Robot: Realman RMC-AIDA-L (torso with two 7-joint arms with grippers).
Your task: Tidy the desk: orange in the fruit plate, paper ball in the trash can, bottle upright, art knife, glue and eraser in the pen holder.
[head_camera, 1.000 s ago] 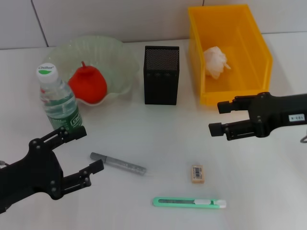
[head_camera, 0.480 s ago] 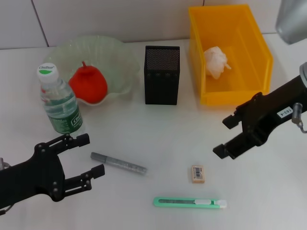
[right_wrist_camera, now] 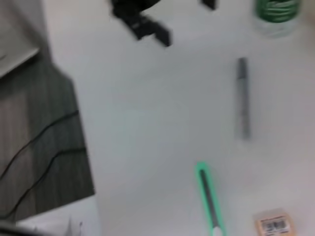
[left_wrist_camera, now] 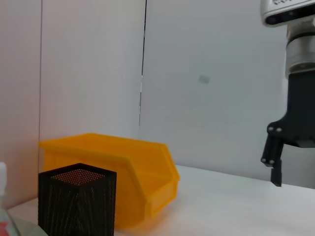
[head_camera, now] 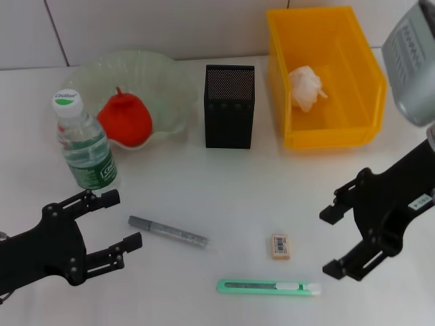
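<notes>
**A:** What lies on the plain white surface (head_camera: 204, 183)?

**B:** Take the black metal-mesh square pen holder (head_camera: 229, 106) as the mark. Left of it sits the wide translucent pale-green fruit plate (head_camera: 170, 85) with the orange-red round fruit (head_camera: 125, 121) inside. Right of it stands the large yellow-orange rectangular trash can (head_camera: 353, 75), holding the white crumpled paper ball (head_camera: 306, 87). The clear plastic bottle with green label and white cap (head_camera: 83, 142) stands upright, nearer the robot than the plate and left of the holder.

**A:** And the small items?

**B:** All on the robot's side of the holder, loose on the surface: the thin grey glue stick (head_camera: 166, 231) to its left, the tiny beige eraser with a barcode label (head_camera: 280, 246) slightly right, and the slim mint-green art knife (head_camera: 268, 286) nearest the robot.

**A:** The tools?

**B:** The left tool (head_camera: 109, 221) hovers near the glue stick's end, fingers spread, holding nothing. The right tool (head_camera: 333, 241) hangs just right of the eraser and knife, also spread wide and empty.

**A:** The room?

**B:** A pale tiled wall (head_camera: 156, 27) rises behind the surface; the right wrist view shows a grey wood-grain floor (right_wrist_camera: 44, 147) with black cables (right_wrist_camera: 29, 152) beside the surface's edge.
</notes>
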